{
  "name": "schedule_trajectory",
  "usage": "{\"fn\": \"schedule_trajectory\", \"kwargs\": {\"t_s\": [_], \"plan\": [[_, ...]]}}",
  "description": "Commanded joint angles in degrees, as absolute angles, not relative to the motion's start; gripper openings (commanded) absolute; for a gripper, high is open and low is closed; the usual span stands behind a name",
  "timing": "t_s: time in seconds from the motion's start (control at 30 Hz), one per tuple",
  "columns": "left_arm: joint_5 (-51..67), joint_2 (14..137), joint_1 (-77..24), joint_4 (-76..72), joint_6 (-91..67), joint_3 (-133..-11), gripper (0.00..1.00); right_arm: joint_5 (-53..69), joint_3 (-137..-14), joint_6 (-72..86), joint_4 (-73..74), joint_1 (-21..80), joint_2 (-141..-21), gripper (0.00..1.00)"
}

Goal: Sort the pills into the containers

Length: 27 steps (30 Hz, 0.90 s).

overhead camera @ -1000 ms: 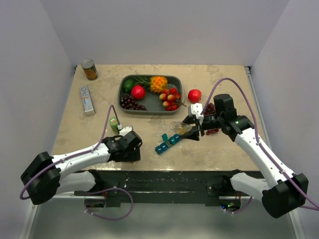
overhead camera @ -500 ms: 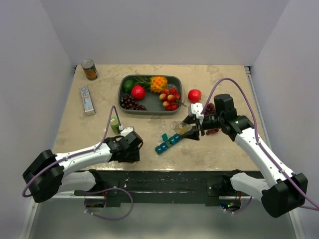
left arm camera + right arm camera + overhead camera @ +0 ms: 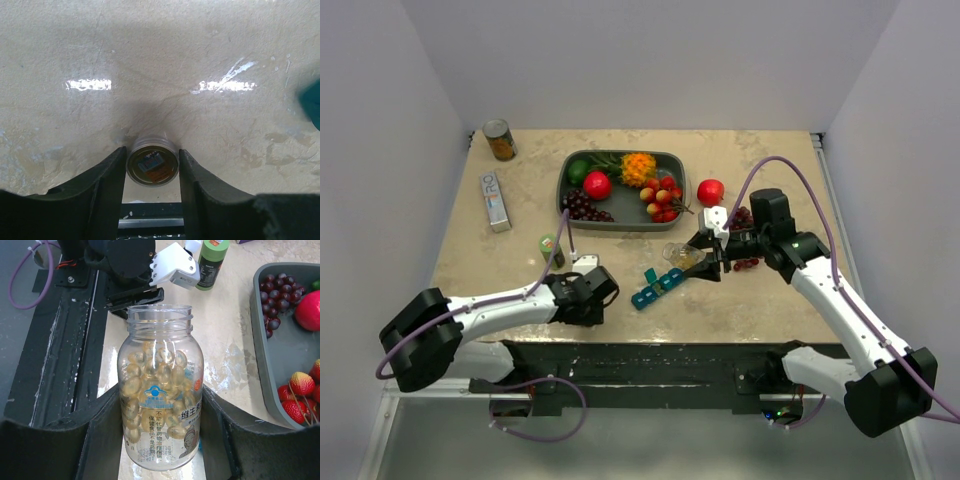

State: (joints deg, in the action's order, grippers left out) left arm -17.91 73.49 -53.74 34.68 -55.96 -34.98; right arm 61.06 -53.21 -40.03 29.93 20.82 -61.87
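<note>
Left hand (image 3: 151, 156) tighter around cap (image 3: 152, 169)

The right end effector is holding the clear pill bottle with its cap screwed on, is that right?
No. The right end effector holds the clear pill bottle, but its mouth is open with no cap on it; the right wrist view shows this.

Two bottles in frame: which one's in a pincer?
The clear pill bottle, gripped by the right pincer, mouth uncapped, full of yellow capsules. The small green bottle stands free on the table.
</note>
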Motion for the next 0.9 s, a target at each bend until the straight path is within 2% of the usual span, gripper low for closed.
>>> {"fn": "schedule_trajectory", "kwargs": {"t_s": [0.0,0.07,0.37,0.53,0.87], "plan": [[-19.5,75.8,-55.2,38.4,-56.7,-35.1,0.38,62.7,-53.3,-40.3,28.9,20.5,-60.9,0.00],[-18.5,74.3,-55.3,36.4,-54.9,-35.8,0.28,62.6,-53.2,-40.6,29.0,20.6,-60.9,0.00],[-9.5,57.9,-55.2,20.3,-46.1,-36.4,0.13,61.0,-53.2,-46.9,32.9,20.5,-61.3,0.00],[-3.2,54.3,-54.8,12.1,-44.7,-37.7,0.08,58.8,-53.1,-50.8,35.7,20.5,-61.7,0.00],[10.9,56.4,-51.3,-4.3,-46.1,-42.5,0.08,55.6,-53.1,-54.5,38.1,20.5,-62.5,0.00]]}}
